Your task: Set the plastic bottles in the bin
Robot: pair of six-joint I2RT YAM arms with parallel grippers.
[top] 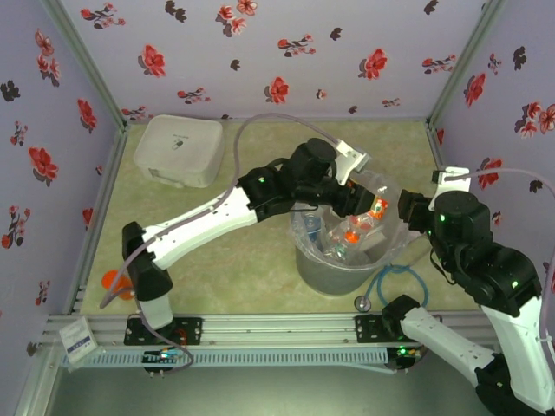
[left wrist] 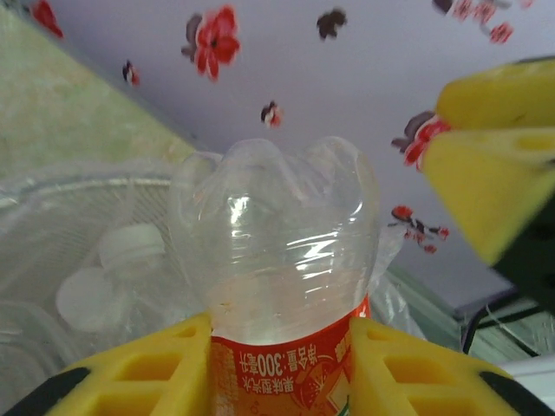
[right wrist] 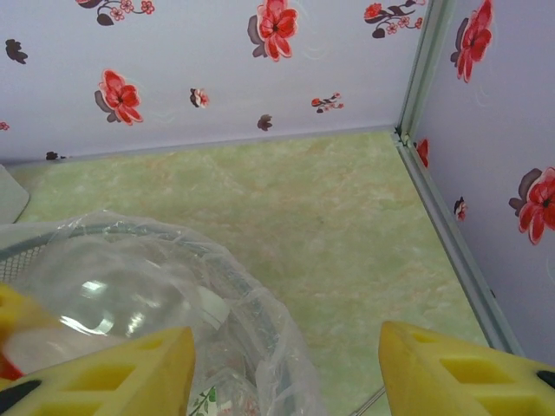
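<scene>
Gripping a red-labelled bottle (left wrist: pixel 276 234) up close, left gripper (left wrist: pixel 279 351) hangs over the bin (top: pixel 329 277) seen from above; right gripper (right wrist: pixel 286 364) gapes empty.

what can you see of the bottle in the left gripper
A clear, empty-looking plastic bottle with a lobed base and an orange-red label printed in white. The left gripper clamps it at the label between its yellow fingers, with the base pointing away from the wrist. In the top view it hangs over the bag-lined bin, where other bottles lie. Its cap is hidden.
</scene>
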